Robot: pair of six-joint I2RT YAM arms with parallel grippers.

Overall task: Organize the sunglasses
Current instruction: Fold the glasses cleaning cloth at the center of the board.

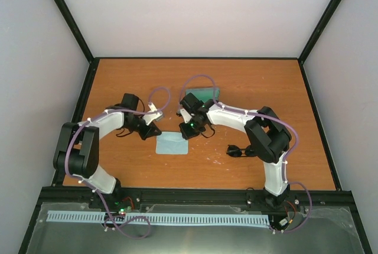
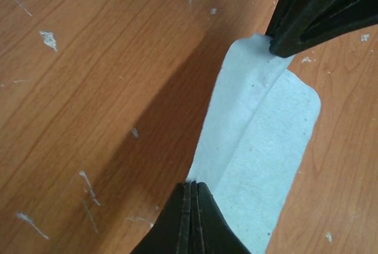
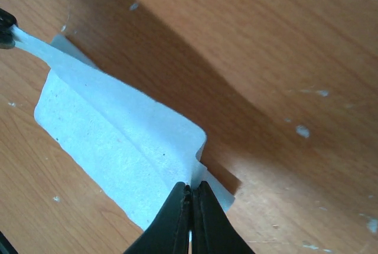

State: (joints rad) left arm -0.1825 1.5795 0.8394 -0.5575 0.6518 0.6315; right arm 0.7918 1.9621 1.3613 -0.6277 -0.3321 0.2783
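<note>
From above, the orange wooden counter [image 1: 118, 82] carries three things. The sunglasses [image 1: 238, 150], a small black pair, lie on its right half. They are just beside the right arm's folded elbow and well apart from both pincers. A pale blue cloth [image 1: 172, 145] sits near the middle, towards the near edge. A case [image 1: 202, 95] showing green lies further back, partly hidden by the right arm's wrist. The left pincer [image 1: 157, 131] meets the cloth's far left corner and the right pincer [image 1: 188, 130] its far right corner. From this height the jaws are too small to read.

In the left wrist view, the left pincer [image 2: 192, 186] rises from the bottom edge. Its jaws are pressed together, with a corner of the cloth [image 2: 266, 142] nipped between them. The cloth's edge is lifted into a ridge that runs up to the right pincer [image 2: 276, 44], which clamps the opposite corner at the top right. The rest of the cloth lies flat on the scuffed counter [image 2: 88, 88].

In the right wrist view, the right pincer [image 3: 190, 186] is at the bottom, its jaws squeezed tight on a corner of the cloth [image 3: 118, 147]. The raised edge stretches away to the upper left, where the left pincer [image 3: 5, 29] grips the far corner at the frame's border. A long shadow falls across the counter [image 3: 283, 59].
</note>
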